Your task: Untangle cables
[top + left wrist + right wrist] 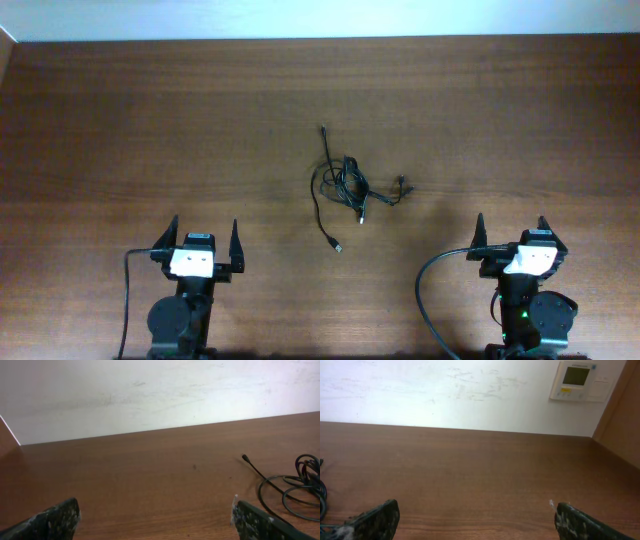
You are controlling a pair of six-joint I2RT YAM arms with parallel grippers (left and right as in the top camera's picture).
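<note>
Looking down from overhead, the cables lie in one small knotted heap just right of the frame's middle, on the bench. One loose end runs toward the top and another trails down to a plug. The left tool sits at the lower left and the right tool at the lower right. Both are well apart from the heap, with jaws spread wide and nothing between them. To my eye the untangling has not begun, so the step in hand is the first reach.

From the left wrist, the left tool shows only its two fingertips at the bottom corners, wide apart and empty. The cables curl at the right edge, one straight end pointing up-left. I would say this arm must swing toward that side and come down on a single strand, not the whole knot.

From the right wrist, the right tool is likewise fully open and holds nothing. Only a sliver of the cables shows at the left edge, and a panel hangs on the wall at the upper right. This arm probably needs to pin or take a second strand, so the two can pull apart.

No box, tray or other container shows in any view.
</note>
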